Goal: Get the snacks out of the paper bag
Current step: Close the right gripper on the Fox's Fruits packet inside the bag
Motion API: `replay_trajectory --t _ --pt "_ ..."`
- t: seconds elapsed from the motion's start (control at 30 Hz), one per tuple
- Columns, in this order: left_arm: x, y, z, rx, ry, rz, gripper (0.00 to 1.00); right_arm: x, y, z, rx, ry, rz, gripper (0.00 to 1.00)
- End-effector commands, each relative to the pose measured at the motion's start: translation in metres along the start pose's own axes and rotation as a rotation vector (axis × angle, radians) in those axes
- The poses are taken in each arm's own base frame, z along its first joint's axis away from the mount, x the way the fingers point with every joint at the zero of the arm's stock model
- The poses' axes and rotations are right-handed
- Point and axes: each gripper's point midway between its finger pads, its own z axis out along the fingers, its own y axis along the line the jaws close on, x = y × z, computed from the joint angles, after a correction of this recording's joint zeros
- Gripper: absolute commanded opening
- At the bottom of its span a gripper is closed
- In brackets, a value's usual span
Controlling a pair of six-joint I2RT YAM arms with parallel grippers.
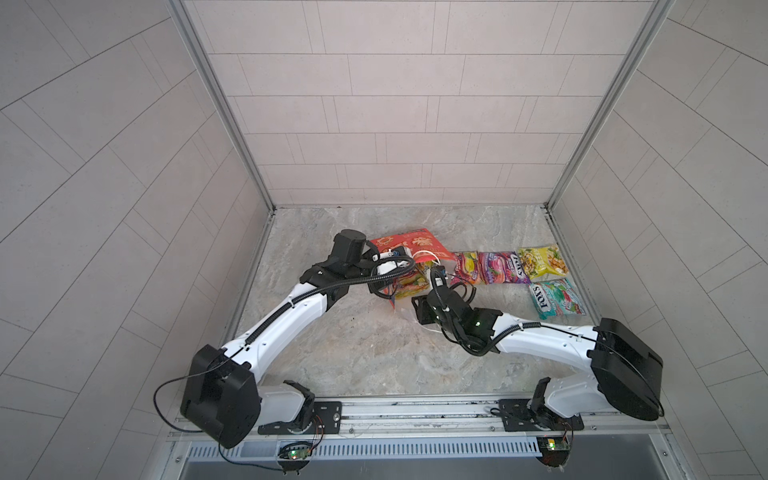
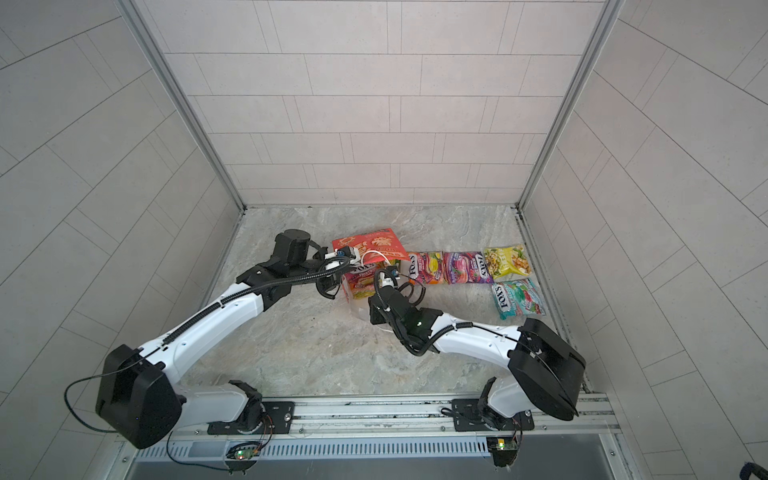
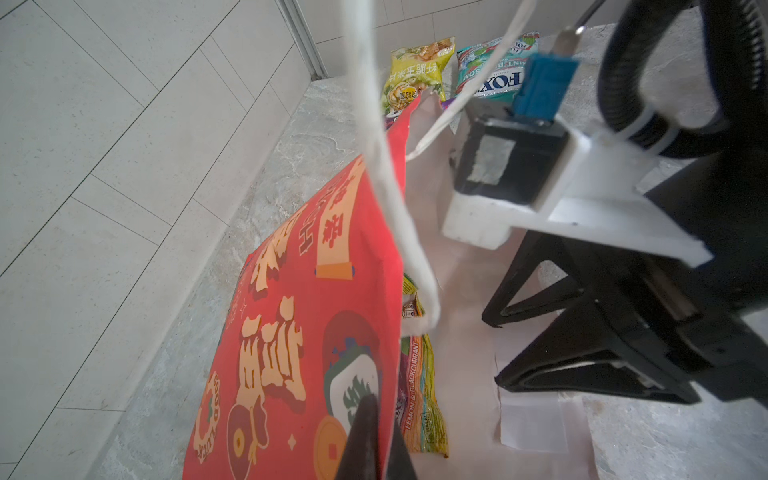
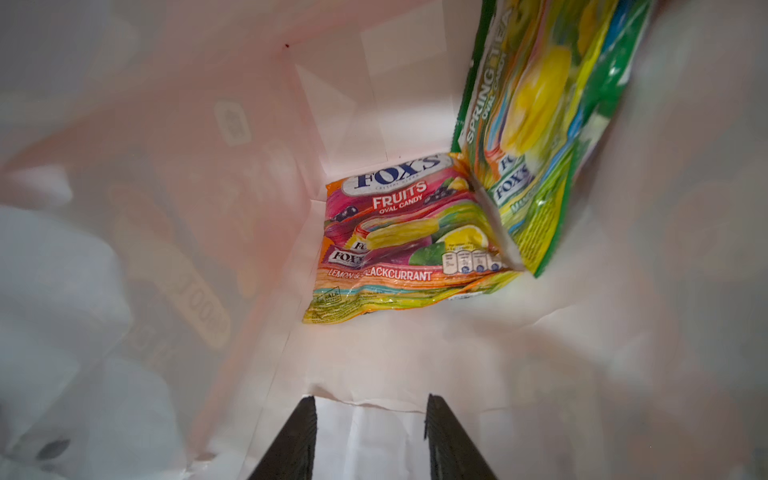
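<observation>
Snacks [image 4: 409, 237] lie inside the paper bag [image 1: 409, 245], four other packets [image 1: 503, 268] beside it.

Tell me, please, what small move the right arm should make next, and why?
Probably ease the right gripper deeper into the paper bag toward the Fruits packet. Its jaws stand open and empty, short of the packet, which lies flat at the far end beside the leaning Spring Tea packet, while the left gripper pinches the bag's wall.

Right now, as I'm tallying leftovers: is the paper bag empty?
Not empty. The right wrist view shows two inside the paper bag: an orange-pink packet and a green packet beside it.
</observation>
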Motion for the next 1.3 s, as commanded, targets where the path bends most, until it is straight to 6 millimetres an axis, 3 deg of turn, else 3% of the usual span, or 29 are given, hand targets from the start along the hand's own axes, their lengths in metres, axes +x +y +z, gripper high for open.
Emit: replay_trajectory --t 0.0,0.1,0.47,0.63,1.27 --pt "-0.015 0.001 -0.004 0.011 -0.044 0.016 0.00 -0.008 0.009 0.006 -0.032 -0.009 0.182 0.47" --pt "-0.015 0.002 -0.004 0.009 -0.045 0.014 0.00 -0.003 0.005 0.017 -0.006 -0.001 0.281 0.52" --pt "-0.019 0.000 -0.005 0.013 -0.055 0.017 0.00 0.010 0.020 0.048 0.000 0.090 0.617 0.64" --pt "-0.018 0.000 -0.005 0.009 -0.052 0.021 0.00 0.020 0.012 0.053 0.033 0.096 0.735 0.65" --pt "-0.018 0.000 -0.008 -0.002 -0.048 0.029 0.00 -0.006 -0.019 0.066 0.117 -0.148 0.873 0.62"
